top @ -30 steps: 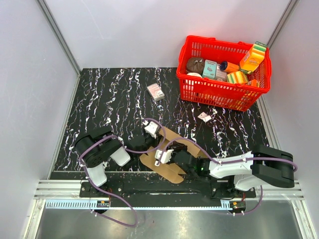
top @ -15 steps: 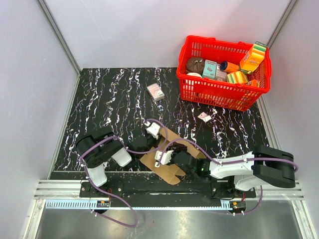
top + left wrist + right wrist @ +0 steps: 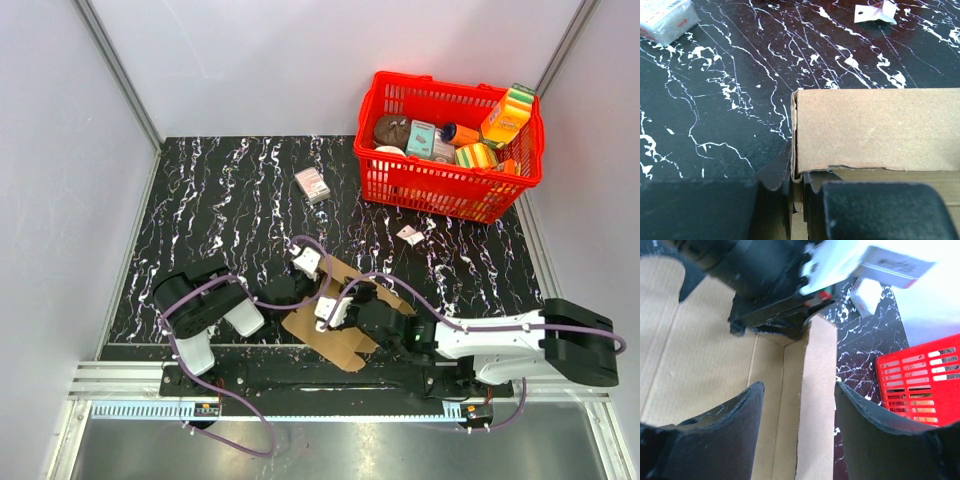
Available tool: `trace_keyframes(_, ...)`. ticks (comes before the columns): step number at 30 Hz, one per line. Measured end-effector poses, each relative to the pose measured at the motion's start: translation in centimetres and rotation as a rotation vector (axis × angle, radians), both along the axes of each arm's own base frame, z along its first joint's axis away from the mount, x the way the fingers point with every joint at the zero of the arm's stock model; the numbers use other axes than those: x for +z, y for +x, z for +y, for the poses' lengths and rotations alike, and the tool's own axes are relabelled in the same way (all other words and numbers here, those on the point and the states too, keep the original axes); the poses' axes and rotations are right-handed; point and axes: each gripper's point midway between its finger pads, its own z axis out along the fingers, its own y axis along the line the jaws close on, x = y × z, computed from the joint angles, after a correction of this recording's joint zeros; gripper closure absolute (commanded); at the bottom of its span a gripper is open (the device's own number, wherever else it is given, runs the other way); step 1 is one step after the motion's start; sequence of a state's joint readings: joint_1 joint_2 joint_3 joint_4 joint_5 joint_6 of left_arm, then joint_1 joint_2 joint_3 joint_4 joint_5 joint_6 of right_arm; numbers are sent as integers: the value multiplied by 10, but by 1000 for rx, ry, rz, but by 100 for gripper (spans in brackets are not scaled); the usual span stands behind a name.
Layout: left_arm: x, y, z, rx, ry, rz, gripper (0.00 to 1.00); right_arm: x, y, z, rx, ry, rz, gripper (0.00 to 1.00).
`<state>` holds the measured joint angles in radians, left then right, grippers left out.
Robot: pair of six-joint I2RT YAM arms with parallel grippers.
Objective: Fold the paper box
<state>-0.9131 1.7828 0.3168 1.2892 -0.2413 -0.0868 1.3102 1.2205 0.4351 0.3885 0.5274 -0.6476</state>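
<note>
The paper box [image 3: 305, 325] lies part-folded on the dark marbled surface [image 3: 220, 200], at its near edge between both arms. The left hand [image 3: 797, 185] is pinched shut on the end of one upright side wall. That wall runs lengthwise toward the right hand [image 3: 797, 387], whose fingers stand wide apart astride it, gripping nothing. The right hand seems best placed to press it next.

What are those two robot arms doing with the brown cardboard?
They are folding a paper box at the near edge of the table. The left gripper is pinched shut on the end of a side flap that stands up. The right gripper is open and straddles that same flap. The box is only partly folded, and the rest of the sheet lies flat.
</note>
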Motion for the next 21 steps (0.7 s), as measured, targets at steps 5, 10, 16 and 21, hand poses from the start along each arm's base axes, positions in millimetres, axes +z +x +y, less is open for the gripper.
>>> trace_keyframes(5,0,-2,11,41,6,-7,100,45,-3,4,-9,174,16,34)
trace_keyframes(10,17,2,28,127,-13,-32,100,112,-2,-2,-77,432,48,35)
trace_keyframes(16,78,11,42,245,-182,-107,100,136,11,-25,-330,603,200,30)
trace_keyframes(21,83,12,59,325,-185,-82,100,135,24,-53,-516,717,334,33)
